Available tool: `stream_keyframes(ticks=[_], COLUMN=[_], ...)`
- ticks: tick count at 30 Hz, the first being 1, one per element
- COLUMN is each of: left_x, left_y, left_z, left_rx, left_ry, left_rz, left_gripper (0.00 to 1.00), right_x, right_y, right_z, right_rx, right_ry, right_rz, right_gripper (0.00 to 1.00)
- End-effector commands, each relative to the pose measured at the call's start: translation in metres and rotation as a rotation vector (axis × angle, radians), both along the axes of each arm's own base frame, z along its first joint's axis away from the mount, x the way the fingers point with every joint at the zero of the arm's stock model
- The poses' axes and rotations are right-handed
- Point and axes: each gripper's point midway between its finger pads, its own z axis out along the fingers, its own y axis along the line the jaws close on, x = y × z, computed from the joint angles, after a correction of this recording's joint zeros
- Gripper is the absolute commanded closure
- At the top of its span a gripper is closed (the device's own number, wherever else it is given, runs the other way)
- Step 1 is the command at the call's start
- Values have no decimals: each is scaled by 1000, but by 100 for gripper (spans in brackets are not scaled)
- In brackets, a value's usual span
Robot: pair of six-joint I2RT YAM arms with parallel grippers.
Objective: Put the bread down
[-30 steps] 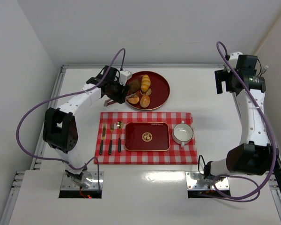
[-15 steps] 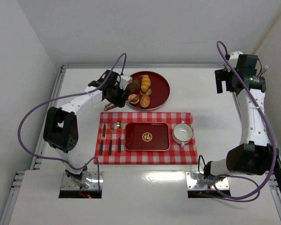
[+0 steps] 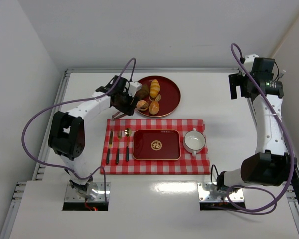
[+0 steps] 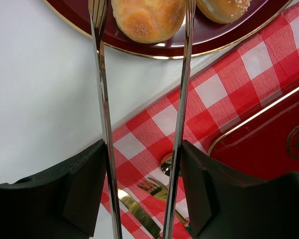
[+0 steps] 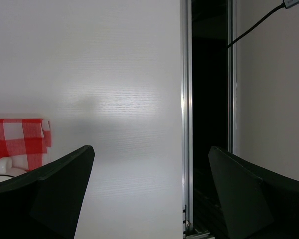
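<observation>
From above, my left claw (image 3: 123, 99) hangs at the near-left rim of the round red plate (image 3: 173, 92). The bread (image 3: 142, 105) lies on that plate, just beside a second small bun (image 3: 154, 107); the red tray (image 3: 139, 149) on the checked cloth (image 3: 199, 164) holds nothing, so I judge the placing not yet begun; my right claw (image 3: 235, 87) sits far off near the right edge of the table (image 3: 219, 99).

From my left wrist, my fingers are closed partway on a pair of metal tongs (image 4: 103, 99), one leg against each finger. The legs reach to either side of the bread, the right leg at its edge and the left a sliver off, so I judge it flanked, not pinched; the squeeze, lift, carry and set-down are all left, likely onto the tray, though the task names no place.

From my right wrist, the fingers stand wide with nothing between them; the white table top and a corner of the cloth show.
</observation>
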Motion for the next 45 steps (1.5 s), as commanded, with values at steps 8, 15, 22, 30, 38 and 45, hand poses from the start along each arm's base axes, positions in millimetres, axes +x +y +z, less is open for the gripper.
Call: stream_keyframes(ticks=[8,15,22,30,38,45], left_x=[-3,-5,1,-18,-102,-170], left_y=[-8,-7,-7,-5,-25,-41], left_z=[0,-1,49,120,128,115], left_rx=[-19,-19,-45,-107,-111,2], left_ry=[13,12,-109,-253,-168,-83], left_rz=[-17,-17,-28,-60,-310,-499], left_gripper=[43,66,72,72,73,73], right_x=[6,6,14,45,63,77], right_y=[-1,-1,2,2,-3,-10], right_z=[20,20,11,-6,-26,-28], right_rx=[-2,-2,9,38,9,-19], right_ry=[-61,-61,-37,-2,45,91], right_rz=[-2,-2,14,37,53,59], right_gripper=[1,1,1,1,1,1])
